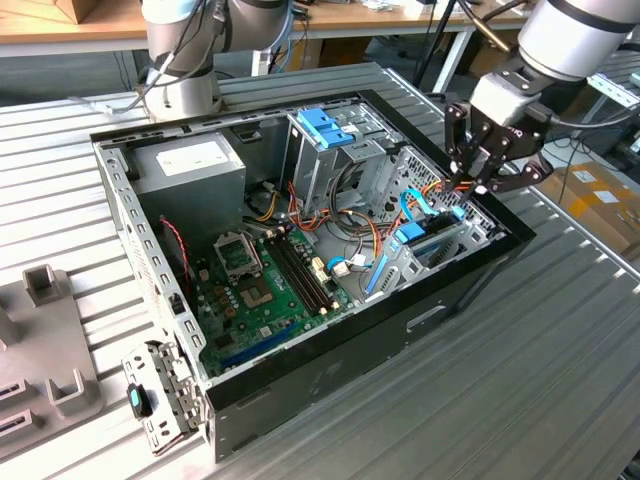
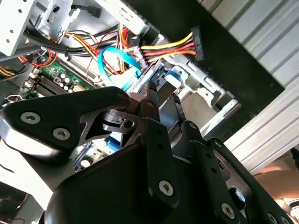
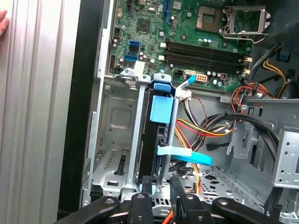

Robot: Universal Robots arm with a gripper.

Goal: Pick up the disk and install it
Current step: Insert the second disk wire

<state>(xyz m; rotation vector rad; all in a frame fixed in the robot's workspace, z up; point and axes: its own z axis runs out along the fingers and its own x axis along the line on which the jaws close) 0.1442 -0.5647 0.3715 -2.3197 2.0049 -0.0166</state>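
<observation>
Start at the exterior view's left: you see a grey plastic fixture block [image 1: 45, 340] lying on the ribbed metal table [image 1: 560, 370], apart from the open black desktop computer case [image 1: 330, 385]. Inside the case, towards that same side, sits the big grey power-supply box with a white sticker [image 1: 190, 165], and below it the green motherboard [image 1: 265, 290]. Further along stands the metal drive cage topped by a blue plastic bracket [image 1: 325, 128].

Moving on to the exterior view's right, you find the disk [image 1: 430, 240], a flat dark drive with blue plastic rails, standing on edge in a metal bay by the case's wall. In the first wrist view the same disk [image 3: 159, 126] sits between two silver uprights, with a light-blue flat cable [image 3: 184, 156] crossing just beside it and red, yellow and black power wires [image 3: 205, 126] next to that.

Your black gripper [image 1: 480, 180] hangs right over that bay. In the first wrist view its fingertips [image 3: 145, 184] stand slightly apart, either side of the disk's near edge; you cannot tell whether they touch it.
</observation>
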